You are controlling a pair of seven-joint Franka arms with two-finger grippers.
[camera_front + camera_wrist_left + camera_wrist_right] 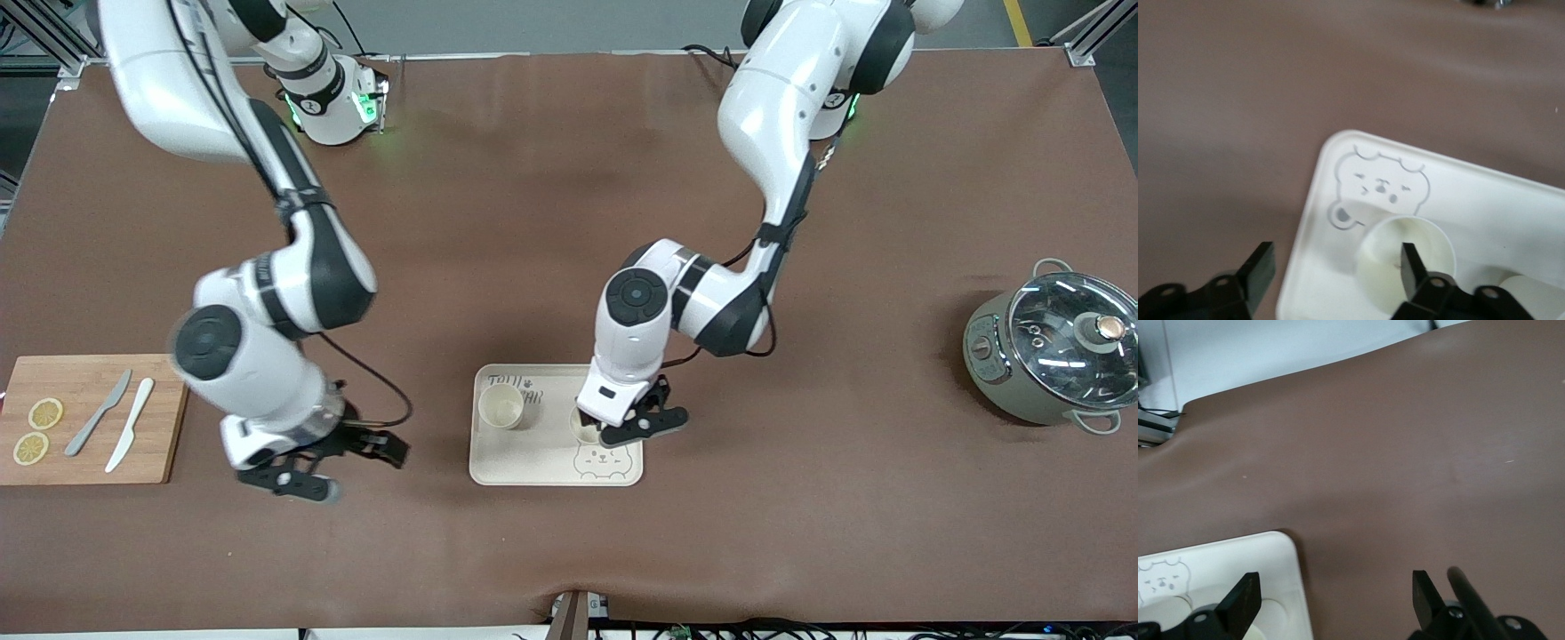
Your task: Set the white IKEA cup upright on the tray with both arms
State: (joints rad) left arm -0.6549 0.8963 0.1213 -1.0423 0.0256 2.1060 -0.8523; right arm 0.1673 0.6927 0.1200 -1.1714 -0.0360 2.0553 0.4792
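Note:
The cream-white tray (pixel 533 458) with a bear-face drawing lies on the brown table, near the front camera. A white cup (pixel 500 407) stands upright on it, toward the right arm's end. A second white cup (pixel 582 429) stands upright beside it, partly hidden by my left gripper (pixel 642 425). In the left wrist view my left gripper (pixel 1337 267) is open. One finger (pixel 1411 263) is at the mouth of this cup (pixel 1378 257) and the other is outside the tray's rim (pixel 1313 200). My right gripper (pixel 342 464) is open and empty over bare table between the cutting board and the tray.
A bamboo cutting board (pixel 89 453) with two knives (pixel 131 424) and lemon slices (pixel 44 413) lies at the right arm's end. A grey pot with a glass lid (pixel 1053 347) stands at the left arm's end. The right wrist view shows the tray's corner (pixel 1271 553).

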